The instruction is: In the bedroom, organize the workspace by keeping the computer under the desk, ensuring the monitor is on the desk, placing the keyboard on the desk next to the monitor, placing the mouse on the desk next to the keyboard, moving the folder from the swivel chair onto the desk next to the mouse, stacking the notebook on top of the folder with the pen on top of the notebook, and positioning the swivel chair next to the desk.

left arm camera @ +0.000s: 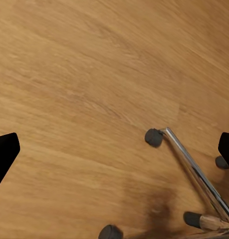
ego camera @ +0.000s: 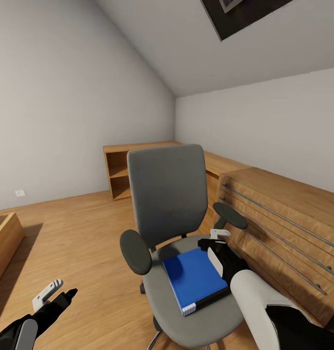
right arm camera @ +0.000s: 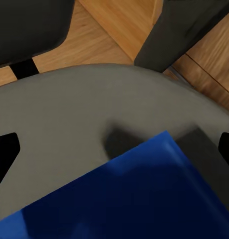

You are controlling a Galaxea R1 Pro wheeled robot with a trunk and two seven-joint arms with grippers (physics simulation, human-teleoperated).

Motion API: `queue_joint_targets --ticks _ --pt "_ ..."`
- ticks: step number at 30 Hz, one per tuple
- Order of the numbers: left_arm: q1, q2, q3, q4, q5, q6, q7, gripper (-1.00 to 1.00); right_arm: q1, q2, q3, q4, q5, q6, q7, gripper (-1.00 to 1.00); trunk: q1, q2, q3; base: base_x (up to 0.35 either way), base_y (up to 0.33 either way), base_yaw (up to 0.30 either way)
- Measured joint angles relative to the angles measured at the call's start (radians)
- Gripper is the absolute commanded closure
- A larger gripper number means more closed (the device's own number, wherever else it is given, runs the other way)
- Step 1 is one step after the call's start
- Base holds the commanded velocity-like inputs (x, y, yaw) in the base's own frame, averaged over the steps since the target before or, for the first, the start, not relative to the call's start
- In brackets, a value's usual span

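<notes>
Right tool (ego camera: 219, 241) hung open just over the blue folder (ego camera: 193, 277), which lay flat on the swivel chair (ego camera: 168, 194) seat. Left tool (ego camera: 54, 293) was open, low over the floor (left arm camera: 84, 89); its wrist view caught the chair's chrome legs and casters, mostly hidden from the head view.

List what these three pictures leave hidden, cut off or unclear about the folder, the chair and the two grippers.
- Folder: head view, its right edge is hidden by the right gripper; right wrist view, cut off by the frame.
- Right gripper: whether it touches the folder cannot be told.
- Swivel chair: head view, base mostly hidden under the seat; left wrist view shows some chrome legs and casters.
- Left gripper: its finger gap is hard to judge.
</notes>
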Motion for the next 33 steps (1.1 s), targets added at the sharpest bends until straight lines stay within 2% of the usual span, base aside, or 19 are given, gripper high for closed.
queue_joint_targets --ticks 25,33 --pt "0.0 -0.001 0.0 0.001 0.0 0.0 0.0 -1.0 0.0 0.0 0.0 0.0 0.0 0.003 0.0 -1.0 0.0 0.0 -0.029 0.0 0.0 0.0" --pt "0.001 -0.002 0.0 0.001 -0.001 -0.001 -0.001 -1.0 0.0 0.0 0.0 0.0 0.001 0.002 0.0 -1.0 0.0 0.0 -0.031 0.0 0.0 0.0"
